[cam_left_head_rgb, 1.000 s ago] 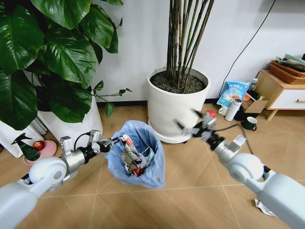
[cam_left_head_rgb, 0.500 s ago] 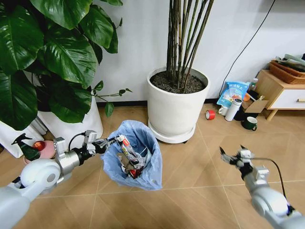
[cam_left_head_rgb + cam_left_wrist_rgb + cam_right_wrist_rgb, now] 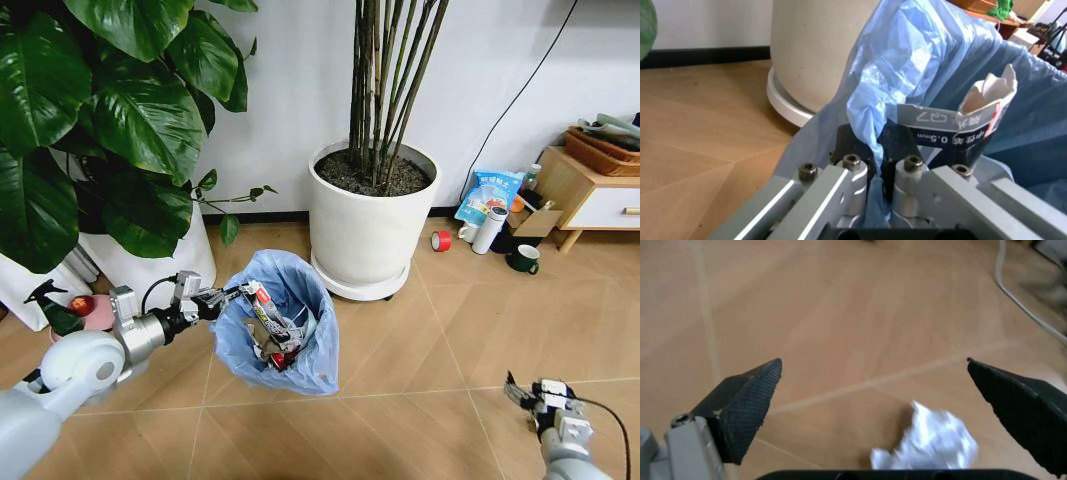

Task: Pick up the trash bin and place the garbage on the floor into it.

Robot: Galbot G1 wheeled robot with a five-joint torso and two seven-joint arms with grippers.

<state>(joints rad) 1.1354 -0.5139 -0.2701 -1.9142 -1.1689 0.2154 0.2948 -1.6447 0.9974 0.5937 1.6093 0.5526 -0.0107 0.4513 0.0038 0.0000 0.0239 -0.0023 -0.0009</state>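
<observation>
The left gripper [image 3: 228,296] was clamped on the rim of the bin [image 3: 280,325], its fingers [image 3: 855,145] pinching the blue bag, as the left wrist view showed (a torn black-and-white wrapper [image 3: 973,131] stood up just beside them). The right gripper [image 3: 540,393] sat at the lower right of the head view, its fingers [image 3: 750,402] spread wide and holding nothing, with a crumpled white paper wad [image 3: 933,442] on the floor [image 3: 840,315] between them at the bottom of the right wrist view. Since half a second earlier the right arm had dropped further toward the lower right corner, while the bin stayed left of centre, below the white pot [image 3: 372,222]. The bin looked crinkly and light blue, with wrappers inside.
</observation>
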